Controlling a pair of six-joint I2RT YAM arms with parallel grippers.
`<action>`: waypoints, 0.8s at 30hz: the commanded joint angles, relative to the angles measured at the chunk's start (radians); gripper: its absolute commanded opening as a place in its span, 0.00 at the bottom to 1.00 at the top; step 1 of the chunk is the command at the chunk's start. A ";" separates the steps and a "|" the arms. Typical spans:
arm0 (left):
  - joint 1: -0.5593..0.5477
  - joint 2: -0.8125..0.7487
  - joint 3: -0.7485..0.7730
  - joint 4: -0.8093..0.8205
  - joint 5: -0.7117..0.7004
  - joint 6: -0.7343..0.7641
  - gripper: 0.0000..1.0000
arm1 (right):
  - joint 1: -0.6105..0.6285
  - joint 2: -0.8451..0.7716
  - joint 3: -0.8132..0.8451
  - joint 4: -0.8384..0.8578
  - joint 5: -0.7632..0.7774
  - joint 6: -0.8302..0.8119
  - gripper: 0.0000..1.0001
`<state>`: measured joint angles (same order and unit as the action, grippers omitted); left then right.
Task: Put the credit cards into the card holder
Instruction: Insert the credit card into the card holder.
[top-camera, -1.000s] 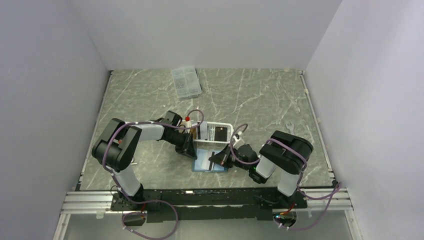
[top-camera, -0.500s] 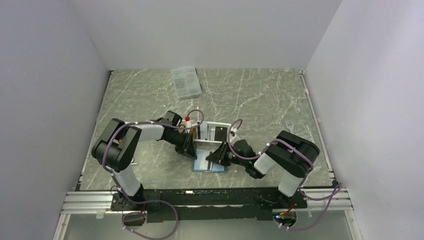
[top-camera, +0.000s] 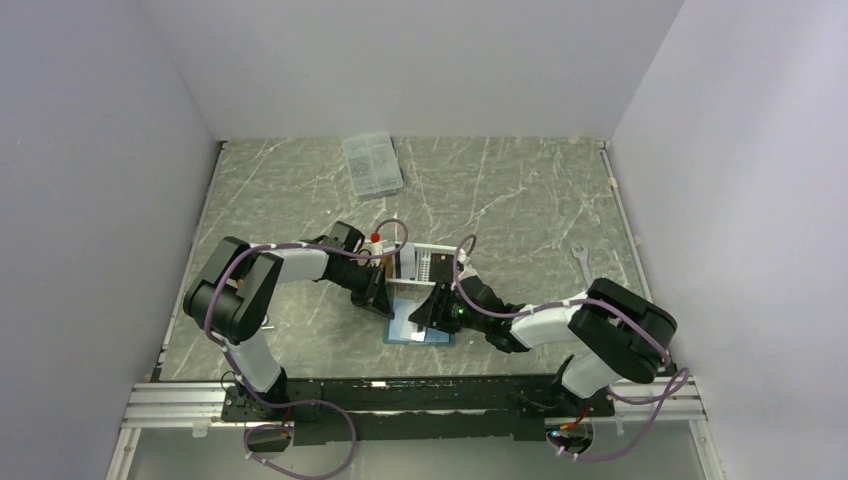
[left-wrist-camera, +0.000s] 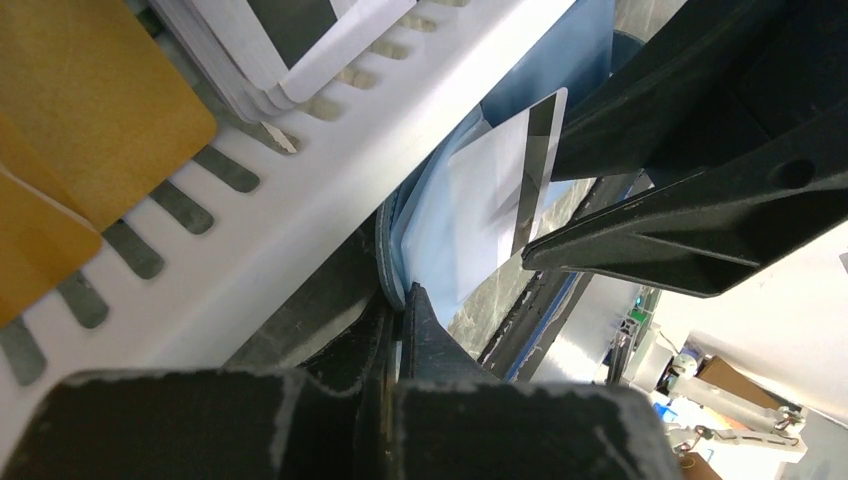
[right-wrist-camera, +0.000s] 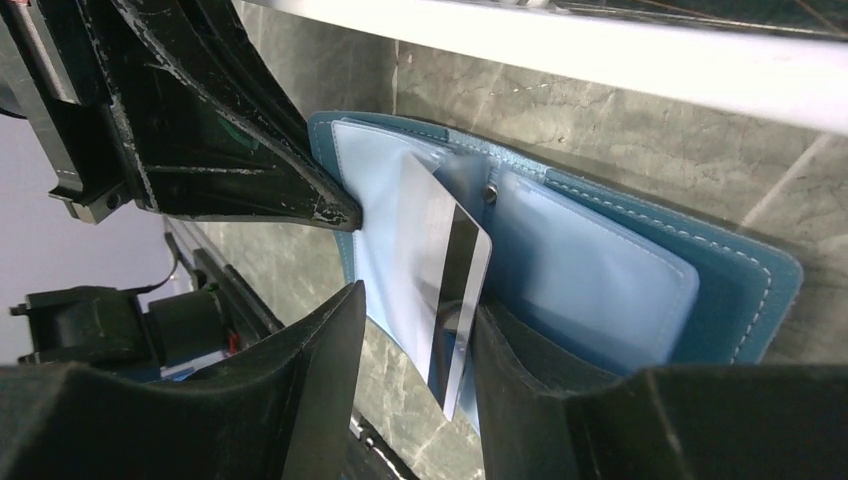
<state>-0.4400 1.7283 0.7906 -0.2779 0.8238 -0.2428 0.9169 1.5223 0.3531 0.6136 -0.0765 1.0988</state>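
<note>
The teal-blue card holder (right-wrist-camera: 640, 280) lies open on the table in front of the white basket (top-camera: 447, 262). A pale grey credit card (right-wrist-camera: 430, 250) with a black stripe stands tilted, partly in a lighter blue slot. My right gripper (right-wrist-camera: 415, 330) is open around it: the card leans on the right finger and the left finger stands apart. My left gripper (left-wrist-camera: 398, 300) is shut on the card holder's (left-wrist-camera: 440, 250) left edge. In the basket (left-wrist-camera: 330, 180) are yellow-gold cards (left-wrist-camera: 90, 100) and a stack of pale ones (left-wrist-camera: 270, 40).
A clear compartment box (top-camera: 372, 163) sits at the back of the table. A small silvery wrench (top-camera: 581, 258) lies to the right. A red-capped item (top-camera: 375, 238) stands by the basket's left end. Both arms crowd the card holder (top-camera: 420, 328).
My right gripper has opened and let go of the striped card, which now stands in the slot. The right arm's elbow swung out to the right. The left gripper pinched tighter.
</note>
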 joint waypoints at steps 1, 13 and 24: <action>-0.005 -0.015 0.018 -0.011 0.002 0.015 0.00 | 0.011 -0.045 0.025 -0.322 0.118 -0.078 0.46; -0.007 -0.019 0.022 -0.014 0.009 0.017 0.00 | 0.040 -0.070 0.104 -0.423 0.167 -0.116 0.46; -0.011 -0.021 0.029 -0.017 0.012 0.017 0.11 | 0.101 0.035 0.230 -0.426 0.172 -0.161 0.46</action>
<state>-0.4423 1.7279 0.7967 -0.2951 0.8253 -0.2417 0.9955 1.5158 0.5457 0.2684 0.0704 0.9810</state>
